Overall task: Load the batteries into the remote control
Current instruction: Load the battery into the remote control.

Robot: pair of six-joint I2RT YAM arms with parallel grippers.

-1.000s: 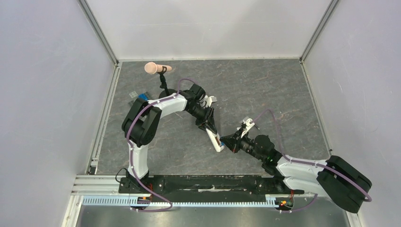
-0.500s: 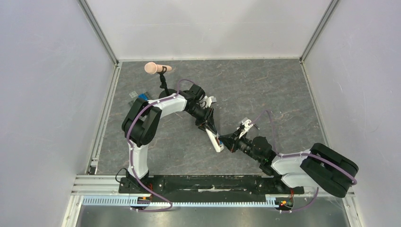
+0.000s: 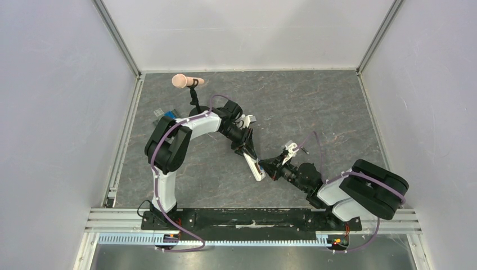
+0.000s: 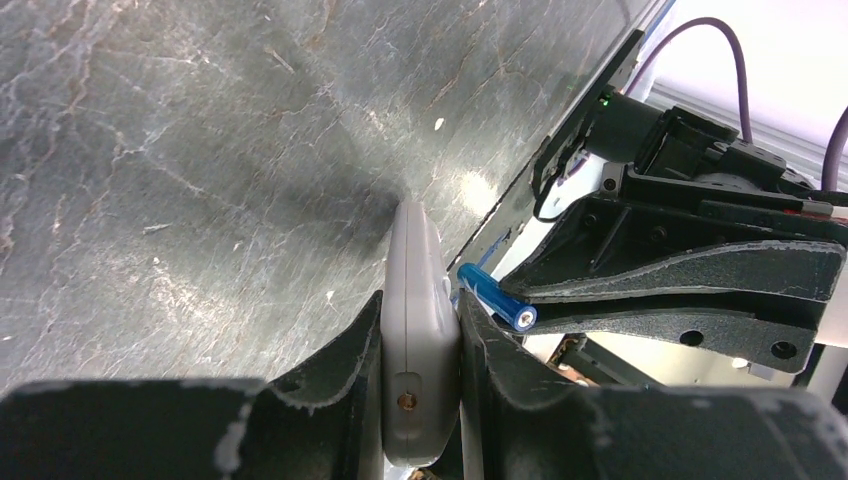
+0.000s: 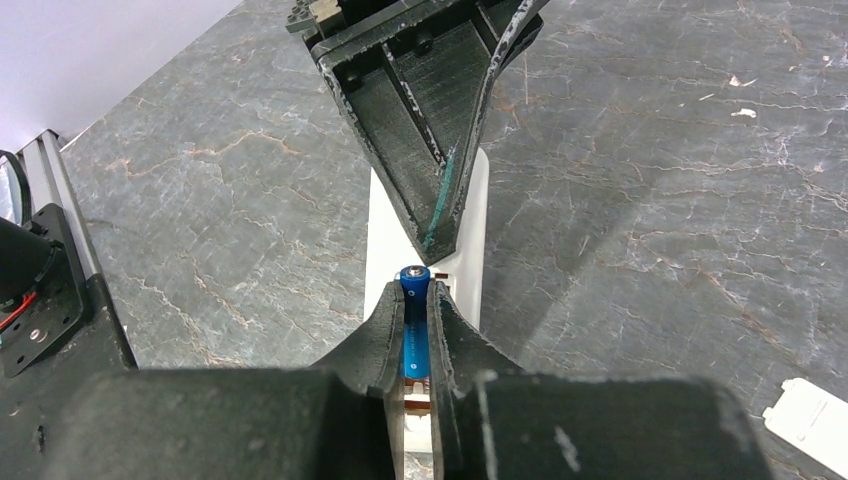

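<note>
My left gripper [image 3: 248, 151] is shut on the white remote control [image 3: 255, 167] and holds it by its long edges, tilted, with its far end near the table. In the left wrist view the remote [image 4: 418, 330] sits clamped between my jaws. My right gripper [image 5: 416, 298] is shut on the bright blue battery [image 5: 414, 335] and holds it end-on at the remote's open compartment [image 5: 472, 262]. The battery's tip touches or nearly touches the remote [image 4: 495, 296]. The dark grey battery lies on the table just behind my right gripper.
A pink microphone on a black stand [image 3: 185, 81] stands at the back left. A blue brick [image 3: 167, 116] lies behind my left arm. A small flat white piece [image 5: 810, 420] lies on the table near my right gripper. Walls enclose the grey table.
My right arm's shoulder has swung left and the right gripper has edged left with the blue battery, closer to the remote. My left arm has stayed still.
</note>
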